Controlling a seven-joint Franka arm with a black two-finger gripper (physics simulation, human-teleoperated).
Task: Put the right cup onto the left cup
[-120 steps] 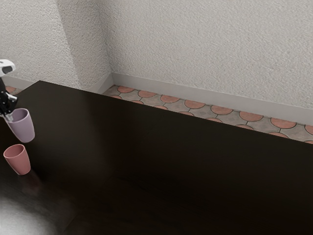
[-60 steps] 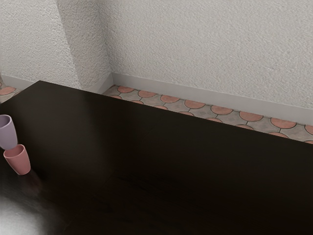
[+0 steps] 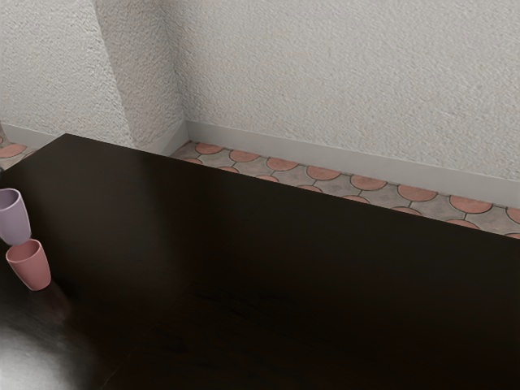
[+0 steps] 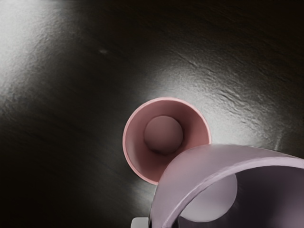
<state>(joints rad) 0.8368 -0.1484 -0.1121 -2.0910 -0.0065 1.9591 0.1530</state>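
Note:
At the exterior view's left edge, a dark sliver of my gripper (image 3: 2,171) shows above the rim of the purple cup (image 3: 14,218). That cup is upright, raised off the table, its base overlapping the back of the pink cup's rim in this view. The pink cup (image 3: 30,266) stands upright on the table. In the wrist view my gripper (image 4: 161,223) pinches the near wall of the purple cup (image 4: 204,164), which partly covers the opening of the pink cup (image 4: 164,135). The two cups are offset, not lined up.
The dark table (image 3: 268,276) stretches toward the exterior view's right. Its far edge borders a tiled floor (image 3: 323,173) and a textured wall (image 3: 349,81) with a baseboard.
Over the last second my gripper has carried the purple cup toward the exterior view's left, closer to the pink cup, with a slight shift back right lately. The pink cup has stayed put.

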